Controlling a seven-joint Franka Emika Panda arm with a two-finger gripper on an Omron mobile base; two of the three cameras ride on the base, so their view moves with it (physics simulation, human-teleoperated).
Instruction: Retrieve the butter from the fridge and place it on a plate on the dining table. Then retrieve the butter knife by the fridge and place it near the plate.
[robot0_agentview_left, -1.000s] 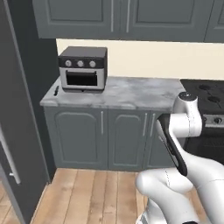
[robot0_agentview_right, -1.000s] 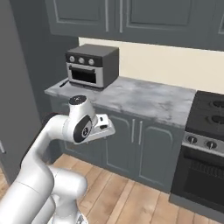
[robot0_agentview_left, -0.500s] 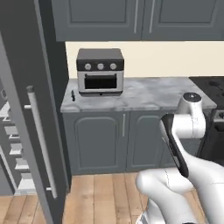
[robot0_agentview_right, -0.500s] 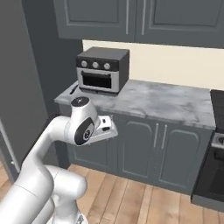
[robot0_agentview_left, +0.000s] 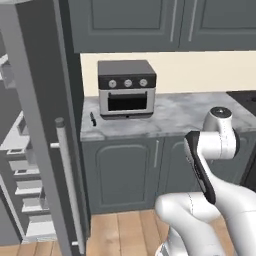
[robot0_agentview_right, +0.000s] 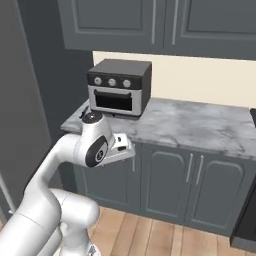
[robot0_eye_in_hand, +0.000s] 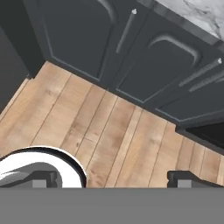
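- The knife (robot0_agentview_left: 93, 119) lies on the marble table (robot0_agentview_left: 170, 117) at its left end, just left of the toaster oven (robot0_agentview_left: 126, 88) and near the table's edge beside the fridge.
- The fridge (robot0_agentview_left: 37, 125) stands open on my left; its door, with the long bar handle (robot0_agentview_left: 70, 185), juts out between me and that table corner, and I see door shelves (robot0_agentview_left: 25, 200) behind it.
- I cannot make out any butter on those shelves.
- Dark cabinets (robot0_agentview_right: 165, 175) sit under the table, more above it.
- My tool (robot0_eye_in_hand: 111, 179) is spread wide and carries nothing; it points down at the wooden floor (robot0_eye_in_hand: 100, 131) before the cabinet doors.
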